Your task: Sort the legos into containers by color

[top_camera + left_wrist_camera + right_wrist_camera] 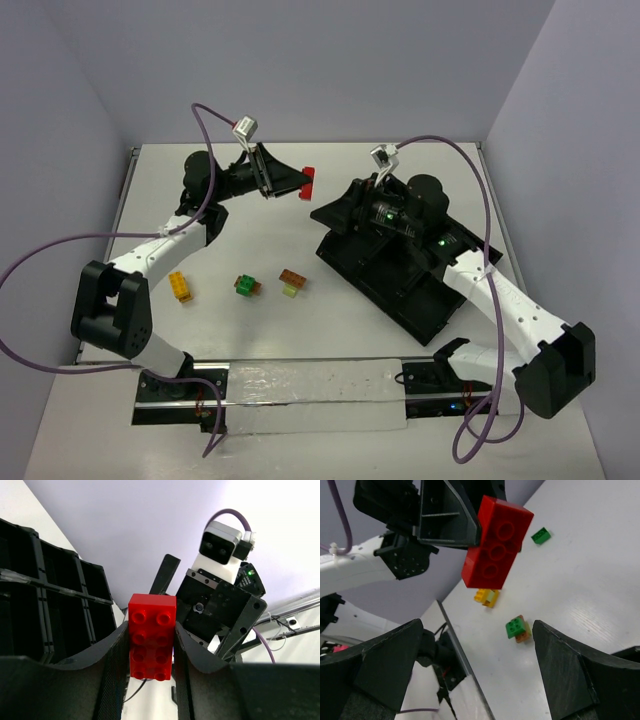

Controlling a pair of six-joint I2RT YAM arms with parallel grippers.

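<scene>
My left gripper (pixel 298 182) is shut on a red lego brick (pixel 309 183), held in the air at the back middle; in the left wrist view the brick (pixel 152 635) sits between both fingers. The black divided tray (pixel 425 285) lies at the right and also shows in the left wrist view (pixel 50 587). My right gripper (pixel 347 212) is open and empty by the tray's far-left corner, facing the red brick (pixel 497 550). A yellow brick (pixel 180 286), a green-on-orange pair (pixel 246 286) and an orange-brown on pale yellow-green pair (pixel 292 281) lie on the table.
In the right wrist view a small green brick (pixel 540 535), a yellow brick (pixel 486 597) and a green-on-orange pair (pixel 519 629) lie on the white table. Purple cables loop over both arms. A pale strip (pixel 320 395) runs along the near edge.
</scene>
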